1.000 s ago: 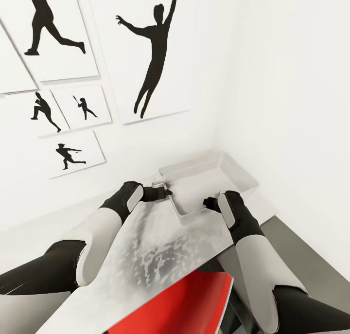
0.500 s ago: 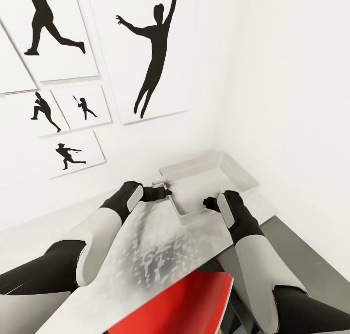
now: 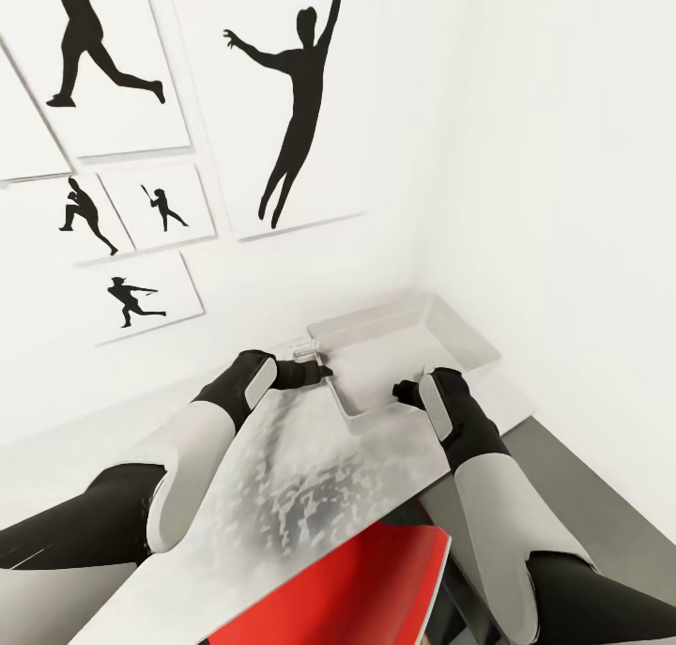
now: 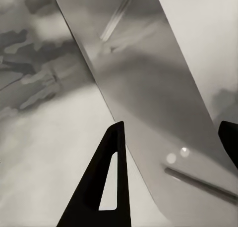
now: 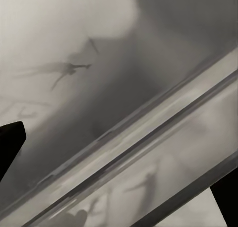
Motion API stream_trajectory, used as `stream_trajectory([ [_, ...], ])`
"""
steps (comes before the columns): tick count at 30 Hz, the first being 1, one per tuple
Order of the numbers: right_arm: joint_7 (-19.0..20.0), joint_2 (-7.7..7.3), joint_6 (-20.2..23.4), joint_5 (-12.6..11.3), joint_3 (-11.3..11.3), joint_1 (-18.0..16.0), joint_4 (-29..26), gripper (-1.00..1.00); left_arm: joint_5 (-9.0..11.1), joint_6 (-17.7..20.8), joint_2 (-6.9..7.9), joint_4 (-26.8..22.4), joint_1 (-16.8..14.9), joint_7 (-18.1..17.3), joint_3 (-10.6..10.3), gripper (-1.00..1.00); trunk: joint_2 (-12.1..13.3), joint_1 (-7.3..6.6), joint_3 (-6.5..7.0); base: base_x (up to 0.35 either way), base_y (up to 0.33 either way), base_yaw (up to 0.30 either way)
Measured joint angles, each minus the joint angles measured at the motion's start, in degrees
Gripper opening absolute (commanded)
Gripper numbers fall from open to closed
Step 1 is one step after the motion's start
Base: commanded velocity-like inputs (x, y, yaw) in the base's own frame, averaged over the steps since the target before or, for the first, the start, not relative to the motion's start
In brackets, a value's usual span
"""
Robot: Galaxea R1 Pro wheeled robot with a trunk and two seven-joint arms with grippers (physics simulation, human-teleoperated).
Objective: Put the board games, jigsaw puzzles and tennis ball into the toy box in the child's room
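A shallow white toy box (image 3: 469,343) sits on the glossy grey table (image 3: 310,476) in the corner of the room, and its visible inside is bare. My left gripper (image 3: 322,371) is at the box's left short side. In the left wrist view this gripper (image 4: 173,125) is open, its dark fingers (image 4: 106,182) spread wide with the box wall (image 4: 148,88) between them. My right gripper (image 3: 398,390) is at the box's near long edge. It is open too (image 5: 119,157), with the box rim (image 5: 148,138) running between its fingers.
White walls close in behind and to the right of the table. Framed black silhouette pictures (image 3: 296,100) hang on the back wall. A flat red object (image 3: 357,579) lies at the table's near edge between my arms. Grey floor (image 3: 582,476) shows at the right.
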Motion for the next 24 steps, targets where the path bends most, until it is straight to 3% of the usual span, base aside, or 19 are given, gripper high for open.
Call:
stream_trajectory([
  [11, -0.01, 0.00, 0.01, 0.02, 0.02, 0.00, 0.00, -1.00, -0.06, -0.12, 0.00, -0.06, 0.00, -0.40, 0.01, -1.00, 0.00, 0.00, 0.00, 0.000, 0.000, 0.000],
  [17, 0.01, 0.00, 0.08, 0.05, 0.05, 0.00, -0.04, -1.00, -0.50, -0.23, 0.00, -0.25, 0.00, -6.37, -0.11, -1.00, 0.01, 0.00, 0.00, 0.000, 0.000, 0.000],
  [24, 0.00, 0.00, 0.08, 0.04, 0.03, 0.00, -0.05, -1.00, -0.18, -0.15, 0.00, -0.26, 0.01, -6.45, -0.05, -1.00, 0.01, 0.00, 0.00, 0.000, 0.000, 0.000],
])
